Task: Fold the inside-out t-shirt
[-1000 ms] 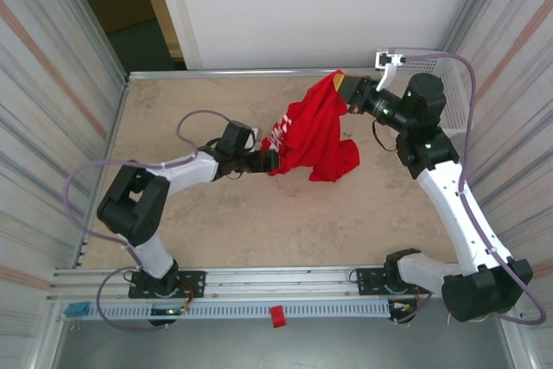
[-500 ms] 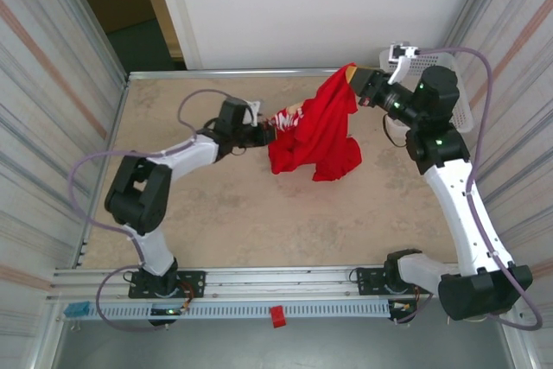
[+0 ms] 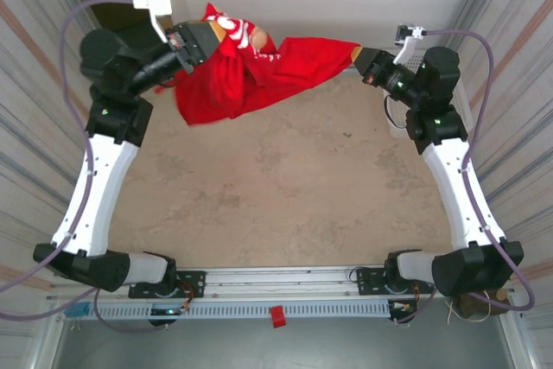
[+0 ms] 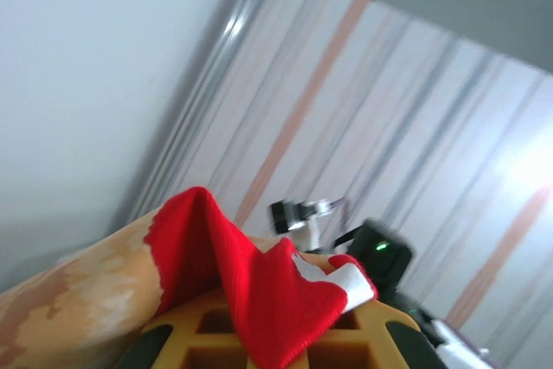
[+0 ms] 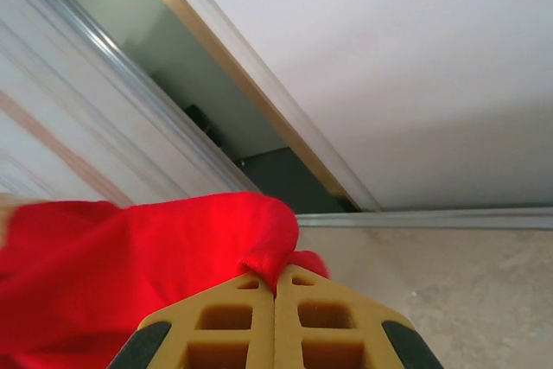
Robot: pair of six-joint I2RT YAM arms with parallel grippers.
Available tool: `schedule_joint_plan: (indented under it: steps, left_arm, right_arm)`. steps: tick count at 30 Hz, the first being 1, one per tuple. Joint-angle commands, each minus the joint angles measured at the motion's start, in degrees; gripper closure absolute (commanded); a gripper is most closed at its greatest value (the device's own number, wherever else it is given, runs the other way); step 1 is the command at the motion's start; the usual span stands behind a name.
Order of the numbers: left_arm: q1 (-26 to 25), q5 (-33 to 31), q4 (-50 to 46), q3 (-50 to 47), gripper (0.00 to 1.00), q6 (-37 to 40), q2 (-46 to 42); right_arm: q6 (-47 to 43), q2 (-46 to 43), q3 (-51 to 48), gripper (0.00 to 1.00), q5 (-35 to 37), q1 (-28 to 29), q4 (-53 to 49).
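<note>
The right gripper (image 3: 359, 58) is clamped on an edge of the inside-out t-shirt (image 3: 259, 71). In the right wrist view its two yellow fingers (image 5: 229, 326) meet with almost no gap, and a fold of red fabric is pinched at their tips. From this gripper the cloth runs outward toward the other arm as a stretched band, raised above the desk (image 3: 276, 196). The left gripper (image 3: 203, 39) is held high, well apart from the right gripper, and is likewise closed on the garment. The left wrist view shows red fabric with a white patch bunched between its fingers. Just below and beside the left gripper the bulk of the t-shirt hangs in a loose bundle, with white markings showing close to the grasp. The whole garment hangs in the air between the two grippers.
</note>
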Motion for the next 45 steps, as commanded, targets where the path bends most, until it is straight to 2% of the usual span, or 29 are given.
schedule_joint_plan:
  steps: [1,5,8,9,11,12,14,19,22,27,31,34,38,45]
  left_arm:
    - [-1.49,0.01,1.17,2.15,1.00,-3.73,-0.04]
    - [-4.85,-4.67,-9.02,-2.32,1.00,5.42,-1.91]
    - [-7.38,-7.75,-8.88,-12.49,1.00,7.81,-3.00]
    - [-8.68,-9.38,-8.31,-16.42,1.00,8.61,-3.10]
    - [-11.98,-13.22,-6.75,-23.16,1.00,9.65,-2.67]
    - [-13.77,-14.38,-5.39,-26.08,1.00,9.75,-1.86]
    - [-17.97,-15.30,-2.63,-30.11,0.92,9.00,2.00]
    - [-23.55,-14.60,-1.27,-30.49,0.54,9.23,11.71]
    - [-23.19,-17.97,-3.40,-32.02,0.40,11.02,10.64]
    - [-21.35,-25.41,-12.94,-33.94,0.34,16.66,9.19]
    - [-23.69,-28.82,-16.97,-32.67,0.32,22.33,13.16]
    - [-28.28,-32.71,-20.06,-29.72,0.30,27.36,17.10]
    - [-34.05,-39.79,-23.06,-25.95,0.27,34.72,22.48]
    - [-37.47,-51.63,-26.08,-20.22,0.23,41.38,30.91]
  right_arm:
    - [2.06,-0.25,1.60,1.00,0.80,0.83,3.20]
    - [1.99,1.87,-4.92,1.00,1.23,1.17,2.54]
    - [-0.30,5.25,-10.54,1.00,2.67,1.33,1.53]
    - [-2.13,6.75,-11.79,0.87,3.20,0.98,0.69]
    - [-4.63,9.42,-12.90,0.54,4.99,-0.02,-3.51]
    - [-5.12,9.80,-13.81,0.47,5.50,-0.63,-4.12]
    - [-4.97,8.35,-17.17,0.39,7.07,-1.56,-3.59]
    - [-7.00,1.99,-21.13,0.37,11.63,-1.71,-8.44]
    - [-8.48,-3.32,-24.26,0.37,14.26,-0.49,-12.43]
    - [-9.45,-8.48,-30.11,0.31,20.56,5.24,-16.77]
    - [-6.47,-7.96,-35.39,0.31,24.73,7.26,-17.16]
    - [-5.77,-8.28,-38.21,0.30,27.02,6.51,-17.50]
    - [-5.17,-9.40,-39.35,0.30,26.70,2.35,-19.20]
    - [-4.58,-13.15,-40.14,0.30,22.59,-1.96,-20.73]
